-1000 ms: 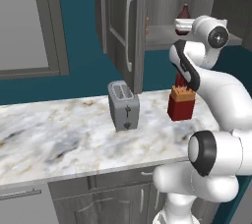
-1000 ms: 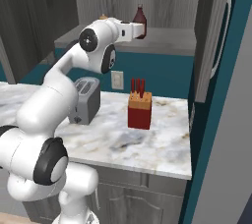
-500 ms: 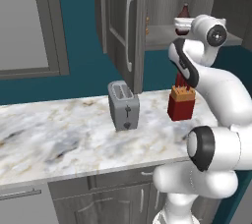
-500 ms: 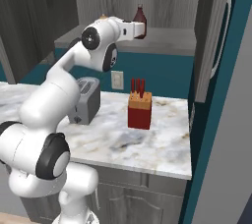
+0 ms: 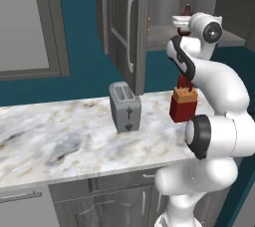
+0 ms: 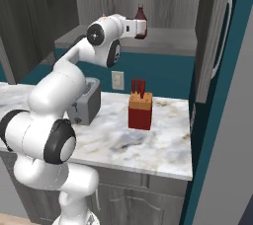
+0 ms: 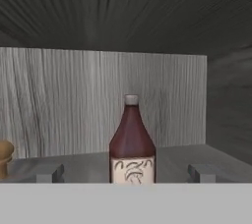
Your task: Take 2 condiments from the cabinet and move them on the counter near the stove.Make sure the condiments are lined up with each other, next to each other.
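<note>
The dark red-brown bottle [image 7: 132,144] with a pale cap stands upright on the shelf of the open cabinet [image 6: 163,39]. My gripper [image 7: 125,174] is open, level with the bottle's lower body, one fingertip [image 7: 49,173] on each side of it and well apart from it. From the right base view the gripper [image 6: 134,27] is just in front of the bottle [image 6: 141,21]. In the left base view the bottle's top [image 5: 187,9] pokes out above the hand [image 5: 180,22]. The tan shaker [image 7: 4,156] sits on the same shelf, at the hand view's left edge. The stove is out of view.
The cabinet door [image 5: 127,27] hangs open to the left of the arm. On the marble counter [image 6: 163,145] below stand a grey toaster [image 5: 124,106] and a red knife block [image 5: 183,104]. A tall dark panel [image 6: 210,36] bounds the counter's right end.
The arm has edged slightly up and toward the cabinet shelf. The jaws stay open and the bottle has not moved.
</note>
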Motion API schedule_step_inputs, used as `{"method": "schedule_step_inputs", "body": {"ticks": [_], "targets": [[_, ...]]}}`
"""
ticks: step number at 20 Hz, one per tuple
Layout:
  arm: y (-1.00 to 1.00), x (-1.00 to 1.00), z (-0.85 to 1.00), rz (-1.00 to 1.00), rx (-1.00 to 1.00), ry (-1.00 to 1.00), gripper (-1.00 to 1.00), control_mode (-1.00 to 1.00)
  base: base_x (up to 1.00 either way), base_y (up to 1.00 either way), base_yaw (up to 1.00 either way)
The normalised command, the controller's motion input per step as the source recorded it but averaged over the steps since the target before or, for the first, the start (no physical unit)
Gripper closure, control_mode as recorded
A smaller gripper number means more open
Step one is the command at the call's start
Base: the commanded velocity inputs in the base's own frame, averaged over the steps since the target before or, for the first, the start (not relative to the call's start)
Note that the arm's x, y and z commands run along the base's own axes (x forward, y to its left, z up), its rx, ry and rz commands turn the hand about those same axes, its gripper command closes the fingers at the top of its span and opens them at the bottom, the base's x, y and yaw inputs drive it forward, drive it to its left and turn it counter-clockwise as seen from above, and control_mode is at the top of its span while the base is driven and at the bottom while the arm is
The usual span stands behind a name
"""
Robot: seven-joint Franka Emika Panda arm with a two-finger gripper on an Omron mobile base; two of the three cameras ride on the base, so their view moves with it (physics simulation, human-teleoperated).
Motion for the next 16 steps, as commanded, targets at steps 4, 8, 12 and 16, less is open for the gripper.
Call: {"method": "schedule_step_inputs", "body": {"ticks": [4,8,12,16], "targets": [[0.00,0.39,0.00,0.00,0.00,0.00,-1.00,-1.00,0.00,0.00,0.00],[0.00,0.35,0.00,0.00,0.00,0.00,-1.00,-1.00,0.00,0.00,0.00],[-0.01,0.29,0.00,0.00,0.00,0.00,-1.00,-1.00,0.00,0.00,0.00],[-0.11,0.17,0.00,0.00,0.00,0.00,-1.00,-1.00,0.00,0.00,0.00]]}}
